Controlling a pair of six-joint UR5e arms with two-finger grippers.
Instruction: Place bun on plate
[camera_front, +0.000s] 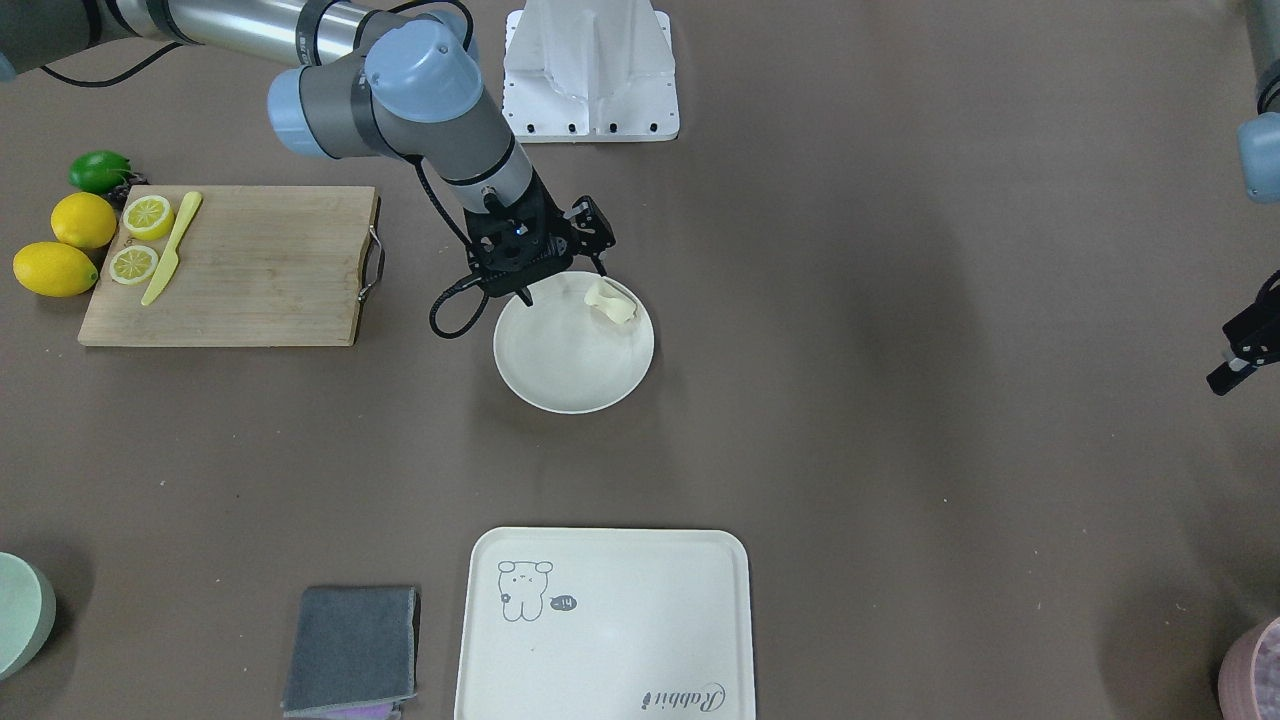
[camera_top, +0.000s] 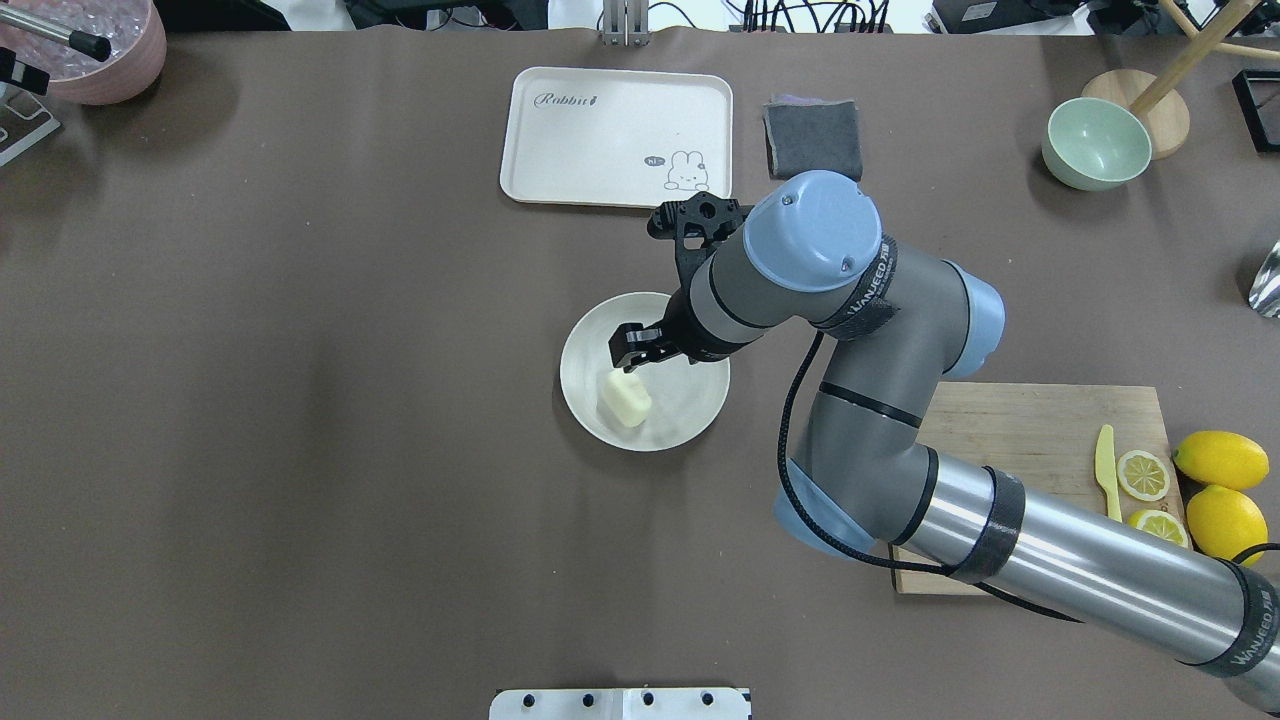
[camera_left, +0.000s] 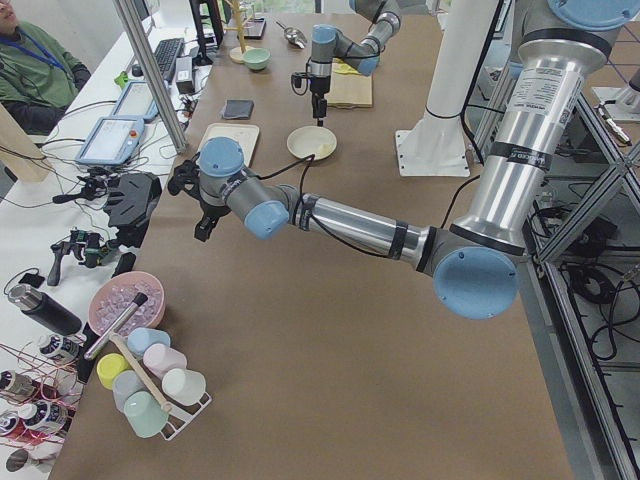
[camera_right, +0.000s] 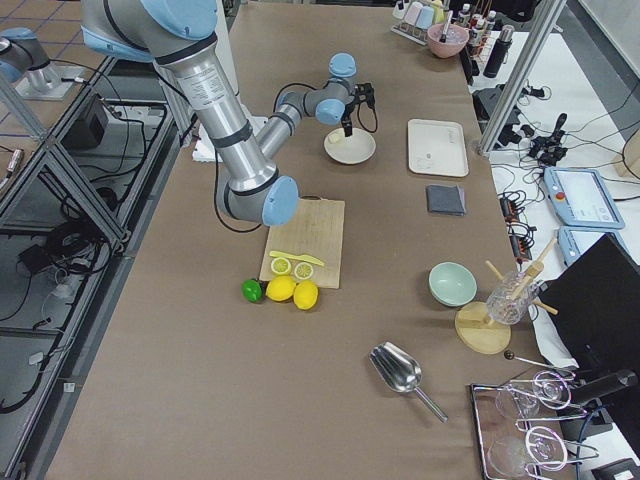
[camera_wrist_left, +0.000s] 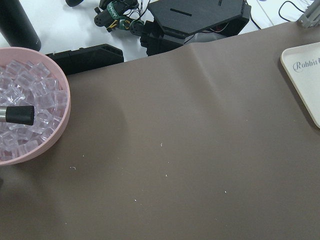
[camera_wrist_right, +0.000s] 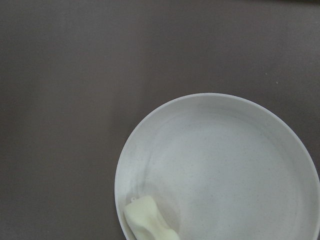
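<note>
The bun (camera_front: 611, 302) (camera_top: 626, 398), a small pale cream lump, lies on the round off-white plate (camera_front: 560, 385) (camera_top: 690, 420) close to its rim. In the right wrist view the bun (camera_wrist_right: 147, 222) shows at the plate's (camera_wrist_right: 225, 165) lower edge, with no finger touching it. My right gripper (camera_front: 565, 284) (camera_top: 632, 352) hangs open well above the plate, beside the bun and apart from it. My left gripper (camera_front: 1240, 360) sits far off at the table's end, half cut off by the frame edge, and I cannot tell whether it is open or shut.
A cream tray (camera_top: 600, 140) with a cartoon animal lies beyond the plate, with a grey cloth (camera_top: 812, 138) beside it. A wooden board (camera_front: 250, 270) holds lemon halves and a yellow knife, with whole lemons (camera_front: 55, 268) next to it. A pink bowl of ice (camera_wrist_left: 30, 100) stands near the left arm.
</note>
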